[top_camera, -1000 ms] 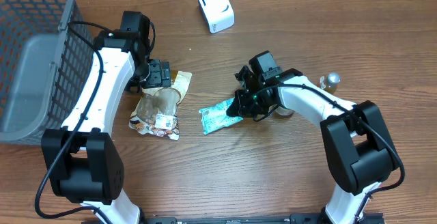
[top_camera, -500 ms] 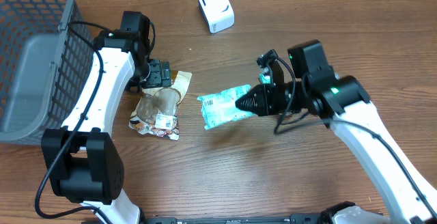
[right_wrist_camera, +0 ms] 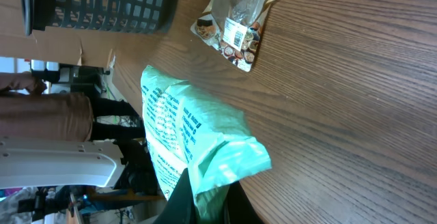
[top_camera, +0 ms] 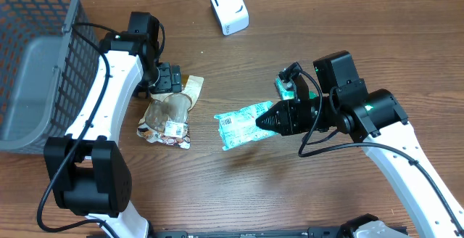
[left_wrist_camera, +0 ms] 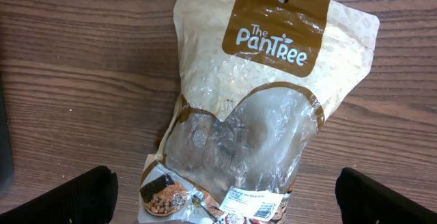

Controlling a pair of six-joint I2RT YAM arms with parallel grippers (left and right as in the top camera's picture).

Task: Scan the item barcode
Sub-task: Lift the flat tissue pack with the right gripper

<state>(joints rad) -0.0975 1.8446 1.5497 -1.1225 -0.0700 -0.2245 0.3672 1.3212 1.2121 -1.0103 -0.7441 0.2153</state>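
Note:
My right gripper (top_camera: 270, 120) is shut on one end of a green packet (top_camera: 243, 124) and holds it off the table, right of centre. A white barcode label (top_camera: 228, 120) shows at the packet's free left end. In the right wrist view the packet (right_wrist_camera: 184, 138) sticks up from between the dark fingers (right_wrist_camera: 179, 203) of the right gripper (right_wrist_camera: 212, 207). The white scanner (top_camera: 229, 8) stands at the back of the table. My left gripper (top_camera: 168, 78) is open above a brown-and-clear PanTree pouch (left_wrist_camera: 266, 108), its fingers (left_wrist_camera: 61, 197) wide on either side, touching nothing.
A grey mesh basket (top_camera: 36, 64) fills the far left. The PanTree pouch (top_camera: 168, 115) lies flat left of centre with a small barcode sticker (top_camera: 175, 128) near its lower end. Bare wooden table (top_camera: 239, 187) lies in front.
The right arm has lifted the green packet off the table and drawn back to the right, turning the barcode label upward. The left arm and the pouch have not moved.

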